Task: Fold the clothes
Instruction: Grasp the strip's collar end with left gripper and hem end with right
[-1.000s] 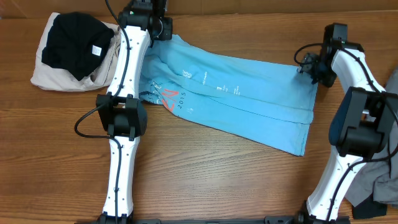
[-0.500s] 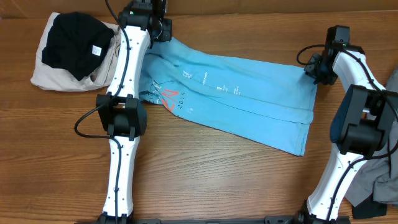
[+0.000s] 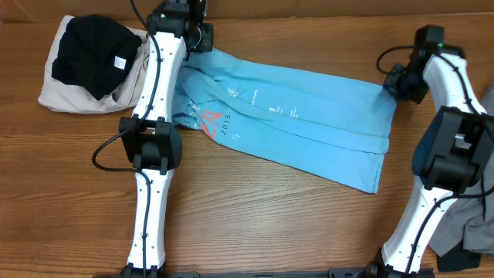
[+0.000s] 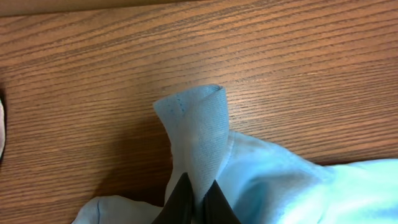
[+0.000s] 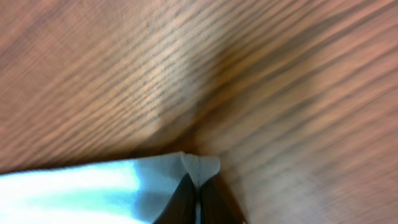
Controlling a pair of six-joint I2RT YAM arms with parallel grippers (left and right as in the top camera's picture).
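Nearest, a crumpled grey garment (image 3: 480, 232) lies at the right worktop (image 3: 270, 224) edge. Mid-worktop: light blue T-shirt (image 3: 309, 123), soft knit, folded into a long band on wood grain. Far side: left tool (image 4: 198, 188) clamped on its curled hem, right tool (image 5: 198, 186) pinching its corner. Far left: black garment (image 3: 89, 54) heaped on beige garment (image 3: 58, 96).

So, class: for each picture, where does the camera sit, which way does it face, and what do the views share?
Overhead: above the table, facing straight down at the T-shirt; left arm and right arm show.
Left wrist: on that arm, facing down past the left claw at a pinched shirt fold.
Right wrist: likewise, past the right claw at a shirt corner.
Shared: the T-shirt.
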